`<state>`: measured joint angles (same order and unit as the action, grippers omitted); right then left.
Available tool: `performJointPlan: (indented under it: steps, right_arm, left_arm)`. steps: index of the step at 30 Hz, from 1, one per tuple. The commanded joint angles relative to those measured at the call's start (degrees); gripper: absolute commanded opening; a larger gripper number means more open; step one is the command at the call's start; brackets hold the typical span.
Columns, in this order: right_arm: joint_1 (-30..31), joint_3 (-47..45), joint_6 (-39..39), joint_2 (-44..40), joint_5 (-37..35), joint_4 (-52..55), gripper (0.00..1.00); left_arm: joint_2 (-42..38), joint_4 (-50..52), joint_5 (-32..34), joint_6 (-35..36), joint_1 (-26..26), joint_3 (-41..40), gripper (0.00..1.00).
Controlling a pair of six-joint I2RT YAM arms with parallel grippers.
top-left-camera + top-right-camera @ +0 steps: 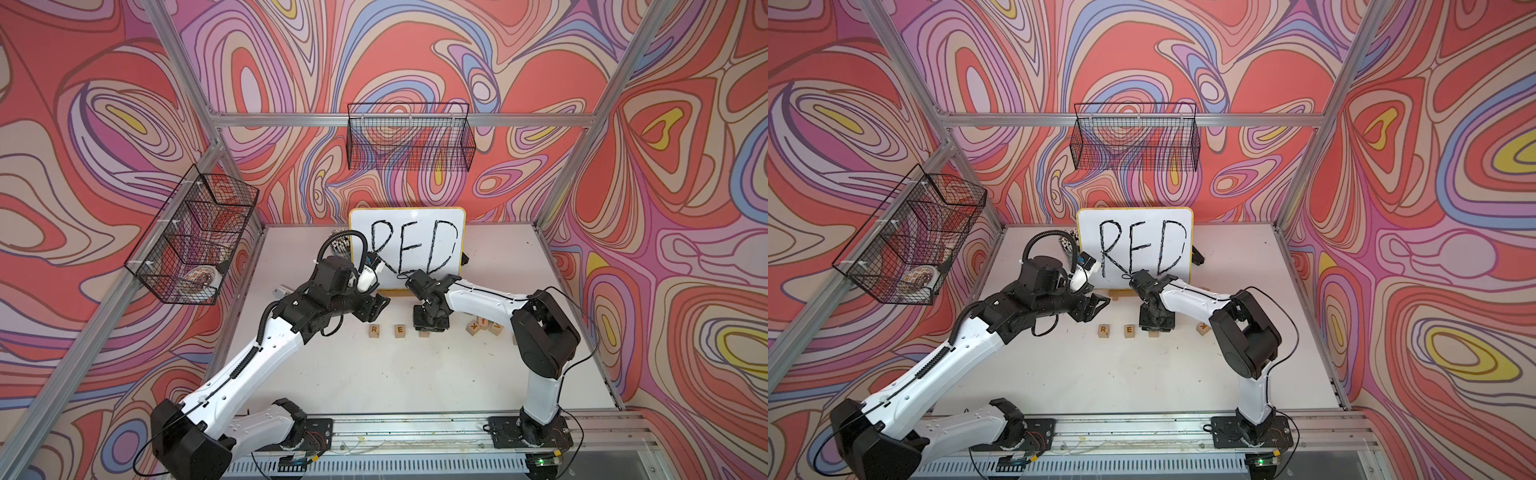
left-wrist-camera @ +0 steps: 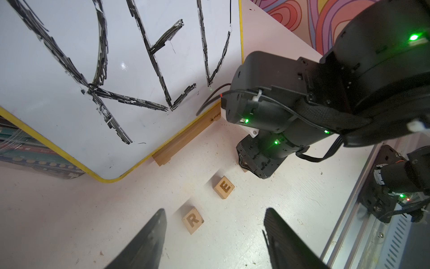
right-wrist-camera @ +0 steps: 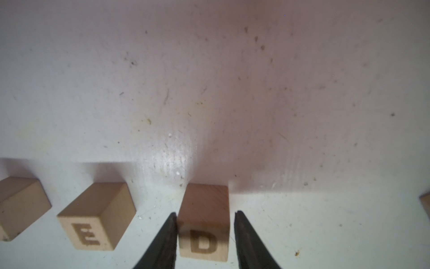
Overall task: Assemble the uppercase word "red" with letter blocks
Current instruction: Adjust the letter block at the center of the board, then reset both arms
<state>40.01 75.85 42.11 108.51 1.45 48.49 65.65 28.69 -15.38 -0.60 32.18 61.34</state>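
- So the D block [image 3: 203,223] sits on the tabletop [image 3: 232,93], last in a spaced row after the E block [image 3: 97,216] and the R block [image 2: 192,220].
- Right pincer [image 3: 205,212] straddles D, jaws slightly parted: one jaw touches it, a sliver of gap shows at the other.
- Left pincer [image 2: 214,209] hangs open near R, holding nothing.

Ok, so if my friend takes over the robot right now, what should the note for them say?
Left claw: open, empty, hovering near the R block.
Right claw: slightly open around the D block, with a gap visible on one side.
R block, E block and D block sit in a row on the table, spaced apart.
Done: the row reads RED.
Left to do: probably just raise that claw away.
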Motion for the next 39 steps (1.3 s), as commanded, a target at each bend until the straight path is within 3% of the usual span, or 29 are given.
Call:
performJointPlan:
  steps: [1,13,17,20,24,27,39]
  right_arm:
    - [0.3,1.6,0.5,-2.8,-1.4,1.0,0.43]
    - [0.3,4.9,-2.5,-8.6,-6.6,2.2,0.45]
    - [-0.1,4.5,-5.7,-12.7,-9.9,1.7,0.48]
    - [-0.7,2.9,-10.5,-16.9,-10.1,-0.9,0.50]
    - [-3.6,0.5,-11.4,-21.8,-13.8,-1.2,0.66]
    - [-5.2,-1.5,-12.4,-26.1,-17.0,-1.8,0.96]
    - [-11.0,-9.5,-15.6,-41.5,-30.4,-4.5,0.98]
  left_arm:
    - [-1.0,0.2,0.3,0.7,-0.1,-0.2,0.70]
    - [-1.0,-0.5,1.4,0.5,-0.1,-0.8,0.75]
    - [-0.6,-0.7,1.9,0.5,-0.1,-0.9,0.87]
    - [-0.9,-1.1,2.7,0.4,-0.1,-1.2,0.90]
    - [-1.2,-1.7,3.8,0.4,-0.1,-1.7,0.93]
    - [-1.0,-2.0,4.7,0.1,-0.1,-2.0,0.96]
    - [-1.9,-4.3,9.3,-1.3,-0.2,-3.3,1.00]
